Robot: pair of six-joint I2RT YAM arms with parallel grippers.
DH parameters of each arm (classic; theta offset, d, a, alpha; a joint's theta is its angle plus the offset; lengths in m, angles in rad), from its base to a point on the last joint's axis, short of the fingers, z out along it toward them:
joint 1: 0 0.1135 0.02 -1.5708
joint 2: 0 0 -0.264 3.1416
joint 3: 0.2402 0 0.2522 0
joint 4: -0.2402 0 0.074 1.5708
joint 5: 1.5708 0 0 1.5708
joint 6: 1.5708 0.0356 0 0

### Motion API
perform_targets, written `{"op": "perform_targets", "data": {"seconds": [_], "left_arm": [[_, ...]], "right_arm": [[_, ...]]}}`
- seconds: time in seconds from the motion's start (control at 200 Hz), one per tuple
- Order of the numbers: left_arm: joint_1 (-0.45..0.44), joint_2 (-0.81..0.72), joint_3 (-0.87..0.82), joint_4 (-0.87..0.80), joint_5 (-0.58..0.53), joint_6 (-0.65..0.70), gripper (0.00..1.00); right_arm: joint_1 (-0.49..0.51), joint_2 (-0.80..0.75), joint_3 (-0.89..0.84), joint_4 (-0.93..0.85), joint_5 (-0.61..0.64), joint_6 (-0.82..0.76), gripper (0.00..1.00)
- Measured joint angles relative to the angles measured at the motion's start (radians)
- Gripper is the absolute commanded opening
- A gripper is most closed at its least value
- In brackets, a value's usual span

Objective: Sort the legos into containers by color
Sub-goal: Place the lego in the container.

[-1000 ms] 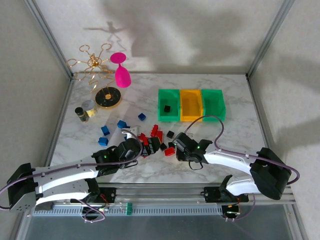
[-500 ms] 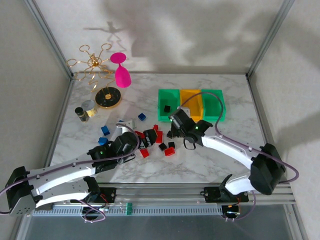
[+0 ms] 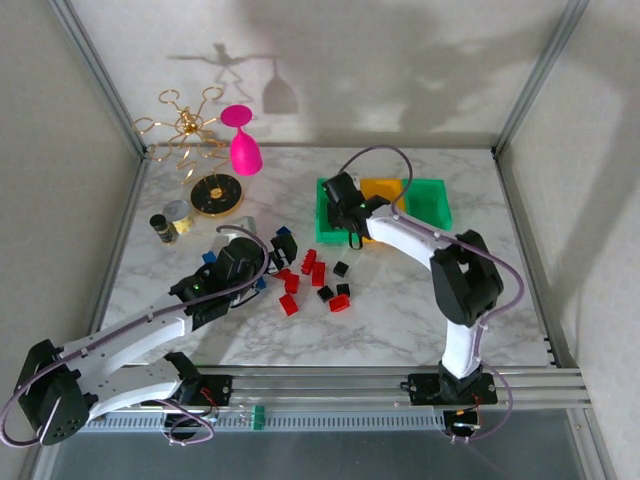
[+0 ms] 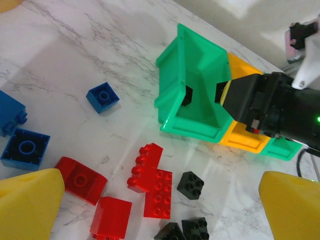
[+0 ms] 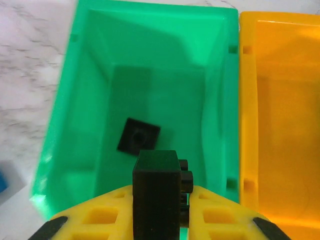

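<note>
Nearest, the left gripper [image 4: 161,180] hangs well above the marble table [image 4: 100,45]. Its yellow fingers [image 4: 25,210] are spread wide and grip nothing. Under the gap lie the red bricks [image 4: 152,182]: two long ones joined side by side, a rounded one and a plain block to their left. Just right of them sit the loose black bricks [image 4: 190,184], one alone and two more touching at the lower edge of the left wrist view. The blue bricks [image 4: 25,147] lie off to the left of the red ones, and a single blue brick [image 4: 103,97] rests farther out, apart from the rest, between the pile and the bins.

Beyond the pile three bins stand in a row, touching side to side: a green bin [image 5: 75,125], an orange bin [image 5: 280,125] and a second green bin [image 3: 428,200]. The right gripper [image 5: 157,210] hovers over the near end of the first green bin, its pads clamped on a black brick [image 5: 156,185] whose studs face the orange bin. A second black brick [image 5: 139,136] lies flat on that bin's floor.

Farthest off, at the far left corner, stand two small jars [image 3: 170,222], a black-and-gold disc [image 3: 216,195], an upturned pink glass [image 3: 243,150] and a gold wire rack [image 3: 185,125].
</note>
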Motion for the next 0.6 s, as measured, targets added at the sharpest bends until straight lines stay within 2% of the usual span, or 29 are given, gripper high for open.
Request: {"op": "perform_targets", "data": {"seconds": [0.095,0.205,0.315,0.601], "left_arm": [[0.02,0.008,0.0,0.001,0.019,0.007,1.0],[0.035,0.012,0.0,0.001,0.035,0.011,1.0],[0.042,0.012,0.0,0.0,0.048,0.015,1.0],[0.047,-0.016,0.0,-0.002,0.061,0.021,1.0]], "right_arm": [[-0.015,0.075,0.05,0.0,0.019,-0.021,0.24],[-0.014,0.125,0.095,-0.003,0.04,-0.036,0.34],[-0.012,0.127,0.108,-0.005,0.045,-0.048,0.39],[-0.01,0.09,0.11,-0.008,0.013,-0.047,0.45]]}}
